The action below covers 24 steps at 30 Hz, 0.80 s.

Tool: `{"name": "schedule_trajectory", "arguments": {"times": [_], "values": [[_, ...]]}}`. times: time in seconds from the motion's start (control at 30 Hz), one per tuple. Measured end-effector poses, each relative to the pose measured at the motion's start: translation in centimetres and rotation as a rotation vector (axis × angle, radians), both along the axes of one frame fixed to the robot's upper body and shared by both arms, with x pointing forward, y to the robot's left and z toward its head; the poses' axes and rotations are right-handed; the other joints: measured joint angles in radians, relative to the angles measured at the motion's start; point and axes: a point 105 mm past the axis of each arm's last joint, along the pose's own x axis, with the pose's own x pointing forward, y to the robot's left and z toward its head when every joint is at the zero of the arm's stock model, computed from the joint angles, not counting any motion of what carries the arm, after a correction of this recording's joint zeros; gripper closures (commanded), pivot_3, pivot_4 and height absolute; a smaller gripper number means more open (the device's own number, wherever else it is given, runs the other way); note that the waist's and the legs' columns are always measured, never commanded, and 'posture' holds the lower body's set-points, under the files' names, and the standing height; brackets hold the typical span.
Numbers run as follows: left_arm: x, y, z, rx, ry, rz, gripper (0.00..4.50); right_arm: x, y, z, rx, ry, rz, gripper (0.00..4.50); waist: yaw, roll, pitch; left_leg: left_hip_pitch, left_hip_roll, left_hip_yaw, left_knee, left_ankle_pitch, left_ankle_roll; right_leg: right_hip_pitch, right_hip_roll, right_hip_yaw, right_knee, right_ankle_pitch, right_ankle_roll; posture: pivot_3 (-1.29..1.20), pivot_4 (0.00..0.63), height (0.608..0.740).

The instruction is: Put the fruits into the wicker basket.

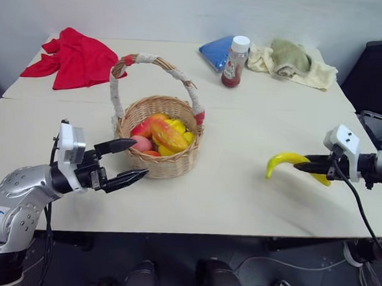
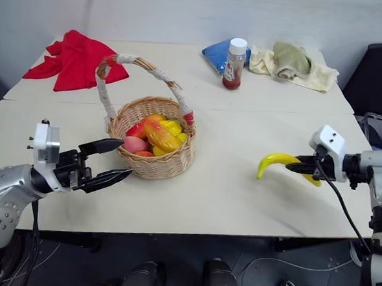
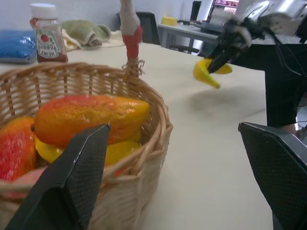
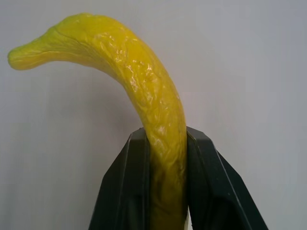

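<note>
Two silver-grey metal arms end in white camera blocks and black two-fingered grippers: left gripper (image 1: 133, 160), right gripper (image 1: 304, 165). Black cables trail along both forearms. The left arm carries a white label, its writing unreadable.

The left gripper (image 3: 177, 177) stands with its two black fingers (image 3: 72, 182) spread wide, one in front of the wicker basket (image 3: 144, 163), the other off to the side over the pale surface (image 3: 211, 158). Inside the basket lies an orange-and-yellow mango (image 3: 91, 117) on top of a yellow piece (image 3: 120, 151), with a red-orange fruit (image 3: 17, 153) beside it. The basket's handle (image 3: 130, 33), red at its end, rises from the far rim. Beyond it, the right gripper (image 3: 218, 57) pinches a yellow banana (image 3: 207, 72) above the surface. A red-filled bottle (image 3: 47, 36), a blue cloth (image 3: 17, 45) and a greenish towel (image 3: 88, 31) sit farther back.
</note>
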Motion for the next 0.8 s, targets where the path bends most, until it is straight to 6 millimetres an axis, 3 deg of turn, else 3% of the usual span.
{"name": "schedule_trajectory", "arguments": {"times": [0.13,0.23,0.3,0.43,0.53,0.6,0.73,0.8], "values": [[-0.4,0.9,-0.3,-0.003,0.000,0.045,0.00,-3.1,10.7,4.0,0.306,0.032,0.255,3.66,-0.013,-0.001,0.000,0.001,0.002,-0.002,-0.001,-0.004,0.003,0.000,0.001,-0.001,0.002,0.000,-0.003,0.00,0.150,0.740],[-0.6,2.3,-0.3,-0.058,-0.020,0.139,0.00,-3.1,16.2,5.4,0.470,0.070,0.257,3.66,-0.013,-0.002,-0.001,0.000,0.001,-0.002,0.000,-0.005,0.003,-0.002,-0.001,-0.001,0.002,0.000,-0.003,0.00,0.150,0.740],[-0.9,2.9,-0.7,-0.061,-0.007,0.172,0.00,-2.8,18.5,5.9,0.517,0.082,0.229,3.66,-0.012,-0.002,-0.001,-0.010,0.001,-0.001,0.001,-0.004,0.004,-0.012,-0.001,0.000,0.005,0.000,-0.003,0.00,0.150,0.740],[-1.8,4.0,-1.9,-0.068,0.031,0.232,0.00,-0.1,21.3,6.6,0.541,0.037,0.048,3.66,-0.012,-0.002,-0.001,-0.015,0.000,0.000,0.005,-0.004,0.004,-0.016,-0.003,-0.001,0.006,0.000,-0.003,0.00,0.150,0.740],[-2.1,3.8,-1.9,-0.065,0.016,0.243,0.00,1.7,22.9,5.3,0.461,0.003,-0.065,3.66,-0.012,-0.004,-0.002,-0.015,-0.001,0.000,0.005,-0.005,0.006,-0.016,-0.003,-0.001,0.005,0.000,-0.003,0.00,0.150,0.740],[-2.2,3.8,-2.0,-0.067,0.013,0.254,0.00,2.0,23.4,4.3,0.407,0.004,-0.085,3.66,-0.012,-0.004,-0.002,-0.015,-0.001,0.000,0.005,-0.005,0.006,-0.016,-0.004,-0.001,0.005,0.000,-0.003,0.00,0.150,0.740],[-2.1,3.8,-2.2,-0.078,0.004,0.272,0.00,2.7,24.5,4.8,0.386,-0.023,-0.102,3.66,-0.019,-0.005,-0.003,-0.013,0.000,0.001,0.003,-0.005,0.006,-0.016,-0.003,-0.001,0.006,0.000,-0.003,0.00,0.150,0.740],[-2.1,3.5,-2.4,-0.082,0.001,0.268,0.00,3.3,25.0,5.0,0.397,-0.024,-0.128,3.16,-0.021,-0.005,-0.003,-0.011,0.000,0.001,0.002,-0.004,0.006,-0.015,-0.002,-0.001,0.006,0.000,-0.004,0.00,0.150,0.740]]}}
